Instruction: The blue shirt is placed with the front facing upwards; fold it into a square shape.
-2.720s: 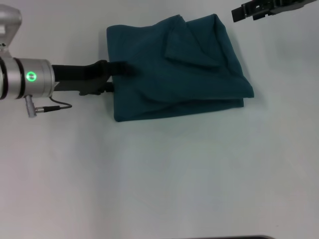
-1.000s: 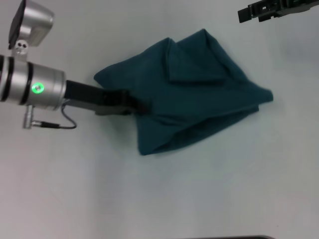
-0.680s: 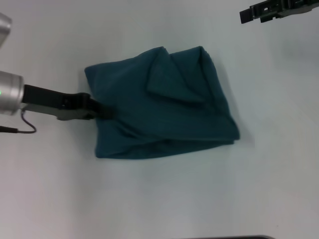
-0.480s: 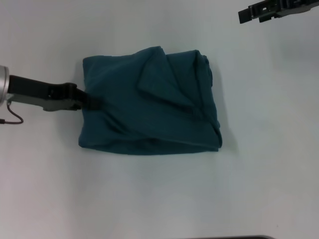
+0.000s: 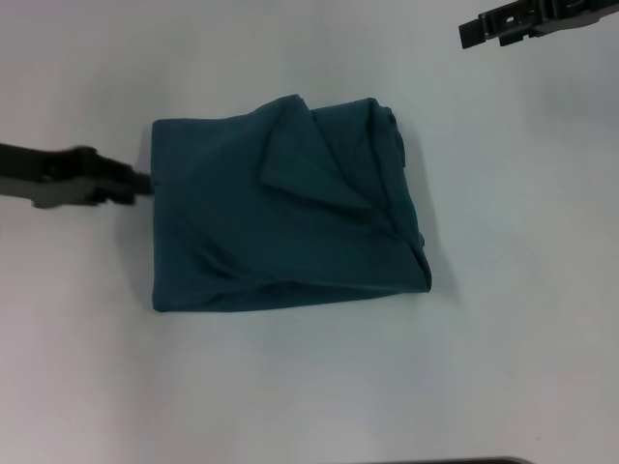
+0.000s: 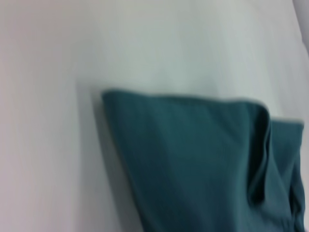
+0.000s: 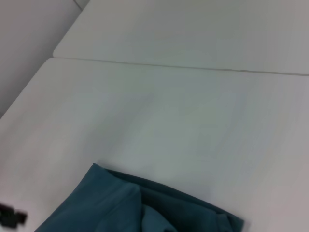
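blue shirt (image 5: 280, 213) folded roughly square, left gripper (image 5: 131, 182) seemingly beside

Left gripper (image 5: 141, 181) low at left (reaching rightward), right gripper (image 5: 468, 33) far right.

A plain white desk (image 5: 319, 387) fills almost the whole head view, matte and evenly lit, with only soft, faint shadows on it. In the right wrist view its surface runs back to a thin straight seam (image 7: 193, 67), beyond which a second white panel (image 7: 203, 29) continues (whether another desk or part of the same one cannot be told). A dark strip (image 5: 435, 461) edges the bottom of the head view.
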`<state>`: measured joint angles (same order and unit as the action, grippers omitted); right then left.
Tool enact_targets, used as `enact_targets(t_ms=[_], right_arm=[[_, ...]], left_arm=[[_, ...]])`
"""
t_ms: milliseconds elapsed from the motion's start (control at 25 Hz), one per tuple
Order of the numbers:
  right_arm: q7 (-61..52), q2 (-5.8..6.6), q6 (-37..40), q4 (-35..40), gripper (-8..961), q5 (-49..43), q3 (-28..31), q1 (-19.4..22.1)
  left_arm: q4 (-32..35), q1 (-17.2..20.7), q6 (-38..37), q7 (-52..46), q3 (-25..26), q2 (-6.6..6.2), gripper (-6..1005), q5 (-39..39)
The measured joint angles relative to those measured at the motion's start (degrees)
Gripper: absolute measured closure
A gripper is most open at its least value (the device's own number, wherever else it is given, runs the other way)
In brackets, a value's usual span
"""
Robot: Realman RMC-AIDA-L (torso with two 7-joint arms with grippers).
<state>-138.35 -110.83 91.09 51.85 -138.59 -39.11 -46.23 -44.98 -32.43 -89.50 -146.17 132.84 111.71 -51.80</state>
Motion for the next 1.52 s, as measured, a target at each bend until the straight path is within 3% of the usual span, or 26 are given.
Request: enact_targets(t_ms=[80, 240, 520, 720, 880, 1040, 1280, 1520], right_arm=[[0.0, 0.00, 0.0, 0.0, 129, 0.0, 0.0, 0.0], [0.0, 0.00, -0.1, -0.1, 130, 0.0, 0.2, 0.2], [0.0, 0.03, -0.3, -0.2, 131, 0.0, 0.3, 0.4], [0.1, 0.05, -0.3, -0.3, 130, 0.0, 0.4, 0.6], [0.1, -0.16, -0.3, -0.3, 130, 0.0, 0.2, 0.4], [0.4, -0.70, 0.9, -0.3, 130, 1.9, -0.3, -0.3], [4.7, -3.38, 2.0, -1.5, 129, 3.3, -9.6, -2.4], [4.9, -5.87, 1.3, -2.8, 131, 1.5, -17.4, -5.9]], left_arm=[[-1.8, 1.0, -0.6, -0.6, 3.4, -0.01, 725, -0.6], [-2.8, 2.3, -4.2, 0.6, 11.4, 1.53, 584, -4.5], [0.0, 3.0, -3.1, -2.7, 11.6, 5.64, 425, -4.5], [5.5, 2.6, 0.8, -2.7, 11.0, 6.84, 282, -2.4], [5.2, 2.0, -0.6, -1.5, 11.6, 6.72, 131, -2.6], [-1.1, 3.8, -4.5, -1.5, 15.8, 6.27, 113, -4.7], [-3.2, 6.4, -6.8, -1.5, 21.3, 4.04, 113, -6.0], [-3.4, 8.6, -8.0, -1.2, 23.2, 2.43, 113, -7.9]])
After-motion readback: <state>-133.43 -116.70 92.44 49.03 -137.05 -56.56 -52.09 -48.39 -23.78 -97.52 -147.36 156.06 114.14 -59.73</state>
